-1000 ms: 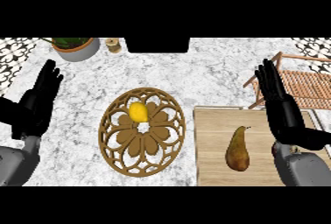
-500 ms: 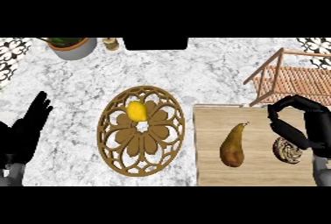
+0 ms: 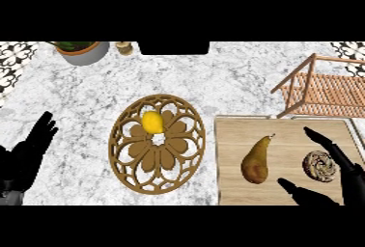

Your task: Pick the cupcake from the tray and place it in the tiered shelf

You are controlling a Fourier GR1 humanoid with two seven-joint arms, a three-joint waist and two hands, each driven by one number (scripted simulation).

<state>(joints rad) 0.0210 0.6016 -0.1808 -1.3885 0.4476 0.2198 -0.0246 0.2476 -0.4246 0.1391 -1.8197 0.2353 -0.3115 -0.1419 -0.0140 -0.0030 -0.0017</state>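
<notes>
Taking the pale wooden rectangular tray as the landmark, the task's thing, a small round brown cupcake with a swirled top, sits on the tray's right part. It lies just beside a brown-green pear that rests nearer the tray's middle. What has just changed is the robot's right hand. A second ago it stood upright and flat over the tray's right edge. Half a second ago it was bent over the cupcake. Now it has sunk to the tray's lower right corner and spread apart, with straight fingers running along the cupcake's far side and the thumb reaching in on the near side. It is released and grasps nothing, and the cupcake lies in the gap. By my reading this is the pre-grasp bracket, so closing in and lifting come next. The slatted wooden tiered shelf stands just beyond the tray's far right corner. Left of the tray lies a round openwork wooden trivet carrying a yellow lemon. Far left of the tray, the left hand rests relaxed and unclenched.
</notes>
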